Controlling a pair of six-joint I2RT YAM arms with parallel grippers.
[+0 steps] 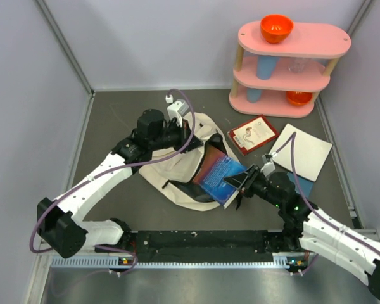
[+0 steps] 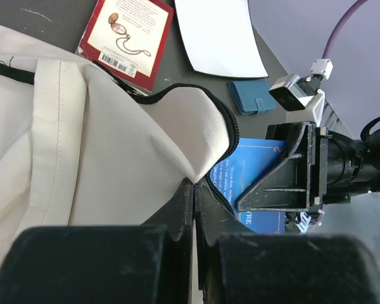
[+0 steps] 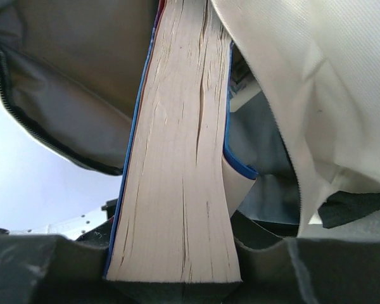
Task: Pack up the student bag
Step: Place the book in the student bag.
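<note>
The cream canvas student bag [image 1: 177,168] lies in the middle of the table, its zippered mouth facing right. My left gripper [image 1: 191,133] is shut on the bag's upper edge [image 2: 196,166] and holds the mouth open. My right gripper [image 1: 242,182] is shut on a blue paperback book [image 1: 220,177], whose far end sits inside the bag's mouth. In the right wrist view the book's page block [image 3: 180,158] runs up between my fingers into the grey lining [image 3: 63,76]. In the left wrist view the book's blue cover [image 2: 256,168] shows beside the zipper trim.
A red book [image 1: 253,134] and a white sheet [image 1: 303,152] lie on the table right of the bag, with a small teal wallet [image 2: 252,97] near them. A pink three-tier shelf [image 1: 291,63] with an orange bowl [image 1: 277,28] and cups stands at the back right.
</note>
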